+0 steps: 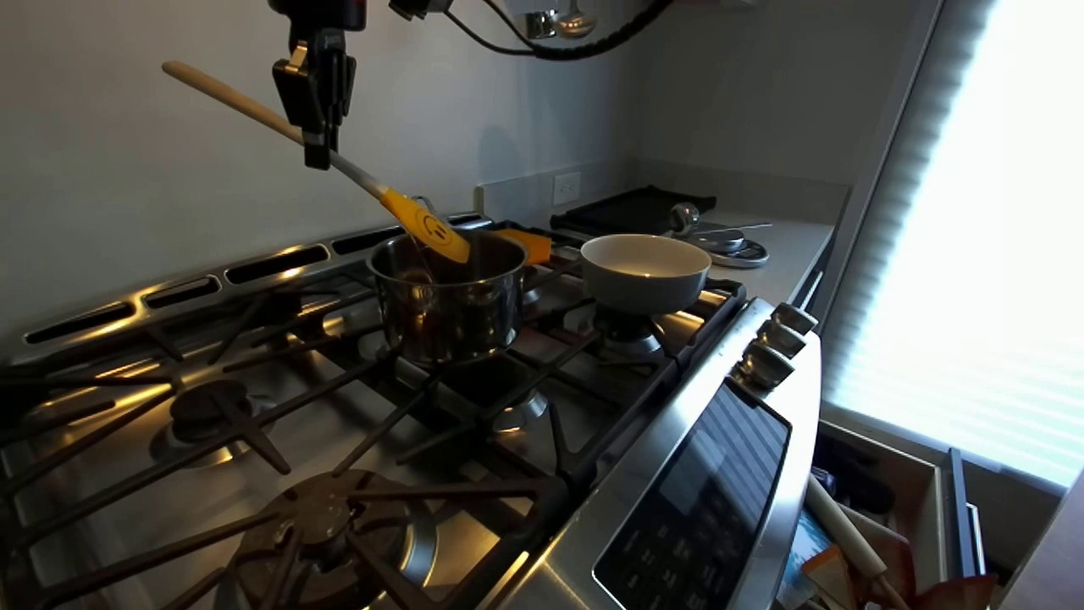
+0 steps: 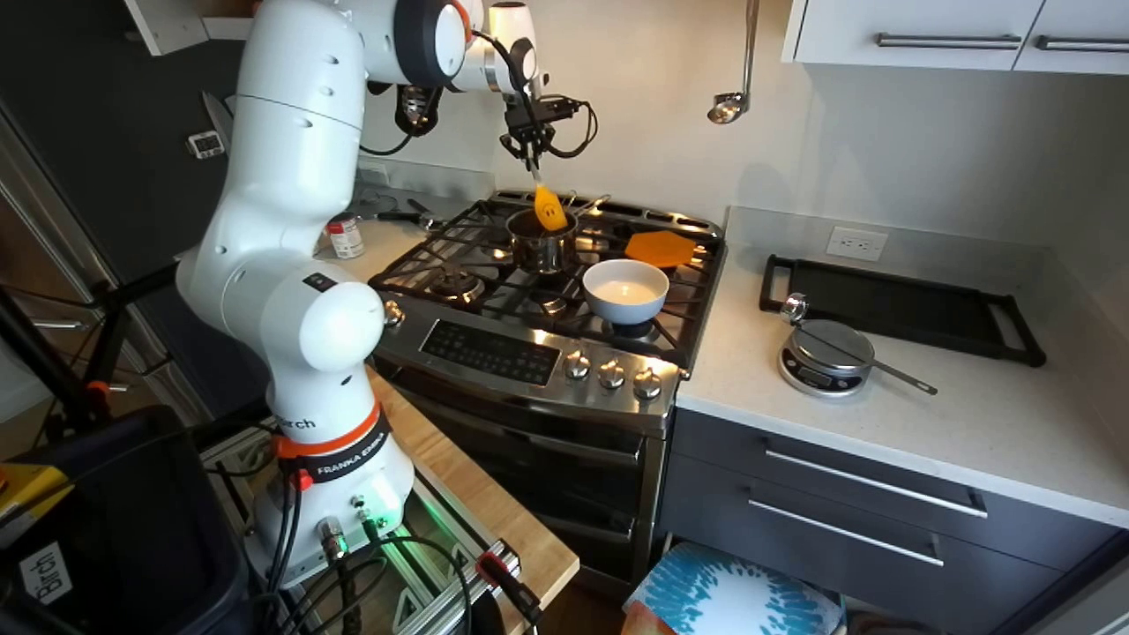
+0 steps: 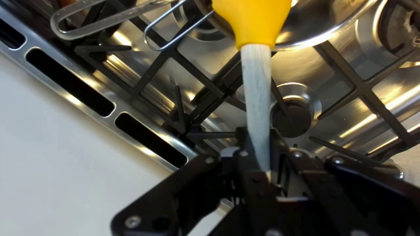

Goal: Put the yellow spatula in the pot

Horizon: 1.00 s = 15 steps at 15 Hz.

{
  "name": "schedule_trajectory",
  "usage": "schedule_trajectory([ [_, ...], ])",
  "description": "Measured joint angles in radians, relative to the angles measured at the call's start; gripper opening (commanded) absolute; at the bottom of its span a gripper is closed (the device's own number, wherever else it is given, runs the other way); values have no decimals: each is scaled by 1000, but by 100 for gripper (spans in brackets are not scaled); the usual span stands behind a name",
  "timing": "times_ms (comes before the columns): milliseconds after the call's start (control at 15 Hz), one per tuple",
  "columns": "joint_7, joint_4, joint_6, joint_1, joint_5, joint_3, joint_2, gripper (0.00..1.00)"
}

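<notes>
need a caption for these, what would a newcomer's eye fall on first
Likely the yellow spatula, held in the gripper, its smiley-face blade slanting down at the mouth of the shiny pot. Then, in an exterior view, the big white robot arm standing by the stove, and the flat orange hexagon lying on the stove behind the pale bowl.

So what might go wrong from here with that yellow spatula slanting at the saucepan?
Two things, perhaps. The yellow spatula is tilted, and much of its wooden handle sticks out beyond the pincer, so once let go it might tip out of the steel saucepan. Also, the pincer holds it only by that thin handle: if the blade knocked the saucepan, the spatula might twist in the grip.
</notes>
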Motion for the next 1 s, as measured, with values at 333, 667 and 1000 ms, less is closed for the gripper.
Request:
schedule_trajectory([
  [333, -3, -9, -2, -5, 27, 4, 20, 70],
  [667, 58, -13, -1, 2, -7, -14, 4, 100],
  [1000, 284, -78, -57, 49, -165, -73, -99, 100],
])
